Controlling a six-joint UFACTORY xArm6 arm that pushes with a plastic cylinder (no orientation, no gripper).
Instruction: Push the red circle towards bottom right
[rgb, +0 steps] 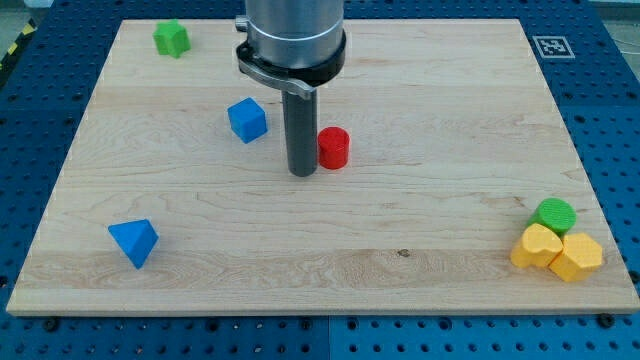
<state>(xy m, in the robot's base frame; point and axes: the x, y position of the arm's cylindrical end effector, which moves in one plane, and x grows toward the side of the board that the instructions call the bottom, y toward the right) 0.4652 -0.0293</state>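
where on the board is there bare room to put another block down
Widest bare patch: the view's right half, between the red circle and the bottom-right cluster. Also bare: the bottom middle, between the blue triangle and the yellow blocks. Crowded: bottom right, where the green circle sits against the yellow blocks, and the middle, where my tip stands between the blue cube and the red circle.

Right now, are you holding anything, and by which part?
Nothing is held; I have no gripper, only a rod. My tip stands just at the view's left of the red circle, close beside its side; contact cannot be told.
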